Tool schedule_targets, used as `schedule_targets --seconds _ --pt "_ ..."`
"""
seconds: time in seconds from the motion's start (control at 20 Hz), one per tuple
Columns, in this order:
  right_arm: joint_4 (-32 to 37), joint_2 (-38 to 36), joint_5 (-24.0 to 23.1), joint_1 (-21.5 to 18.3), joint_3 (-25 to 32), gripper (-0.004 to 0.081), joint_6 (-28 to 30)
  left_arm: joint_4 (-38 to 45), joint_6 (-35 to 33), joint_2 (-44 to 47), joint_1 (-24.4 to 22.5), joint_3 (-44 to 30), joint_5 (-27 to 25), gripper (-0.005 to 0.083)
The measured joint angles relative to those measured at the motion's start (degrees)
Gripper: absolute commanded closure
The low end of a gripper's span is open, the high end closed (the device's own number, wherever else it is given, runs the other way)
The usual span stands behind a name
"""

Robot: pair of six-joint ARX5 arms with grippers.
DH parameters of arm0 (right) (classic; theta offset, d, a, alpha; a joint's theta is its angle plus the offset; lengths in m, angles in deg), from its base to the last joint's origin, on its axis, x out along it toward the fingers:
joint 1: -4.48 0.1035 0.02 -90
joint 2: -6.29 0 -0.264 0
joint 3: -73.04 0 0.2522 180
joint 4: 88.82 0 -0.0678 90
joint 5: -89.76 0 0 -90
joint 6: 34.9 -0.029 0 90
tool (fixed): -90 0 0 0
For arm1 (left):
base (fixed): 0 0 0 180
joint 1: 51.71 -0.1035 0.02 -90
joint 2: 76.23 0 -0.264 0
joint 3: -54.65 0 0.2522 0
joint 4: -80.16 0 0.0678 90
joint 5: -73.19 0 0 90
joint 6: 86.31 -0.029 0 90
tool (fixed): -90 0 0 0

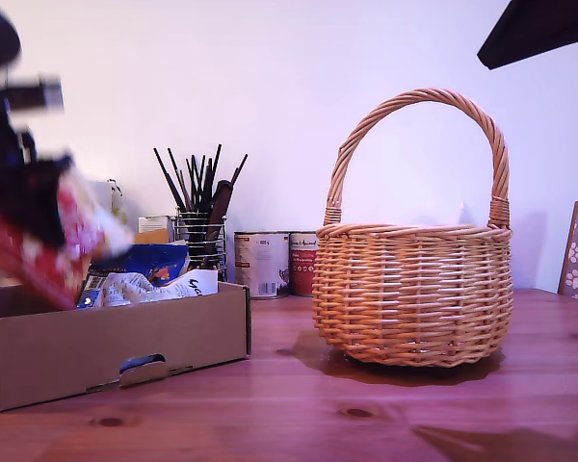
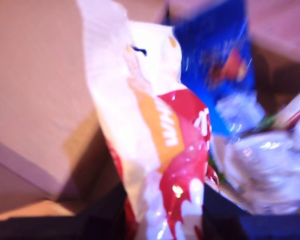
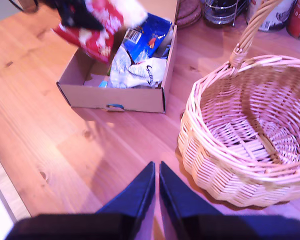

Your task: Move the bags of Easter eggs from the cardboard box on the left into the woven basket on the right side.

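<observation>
Red bag: crinkly, white-lettered, hung lifted above the box.
Blue bag, clear/white bag: lay inside.
Cardboard box: shallow, brown, open.
Woven basket: upright, tan, arched handle.

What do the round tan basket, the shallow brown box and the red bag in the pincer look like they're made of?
Round tan basket: woven wicker, visible interlaced strands, matte. Shallow brown box: plain cardboard, dull, folded tab. Red bag held by my first gripper: probably plastic film, glossy and crinkled.
</observation>
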Motion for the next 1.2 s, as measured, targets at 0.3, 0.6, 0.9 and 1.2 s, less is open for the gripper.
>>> schedule_targets --seconds 0.3,0.6,0.9,1.2 --pt "0.2 0.0 0.0 0.0 0.0 0.078 0.0 -1.7 -0.3 7.8 2.7 0.0 12.3 0.0617" --pt "-3.0 -3.1 -6.4 0.0 0.0 0.078 -1.4 5.7 5.4 8.7 17.8 0.0 18.2 0.0616" --pt "-9.5 -16.8 -12.0 0.0 0.0 0.078 -3.1 22.3 7.8 6.7 30.5 0.0 12.2 0.0616" --pt "-11.6 -20.3 -12.1 0.0 0.0 0.078 -4.6 41.9 7.8 -4.1 35.2 0.0 4.8 0.0616"
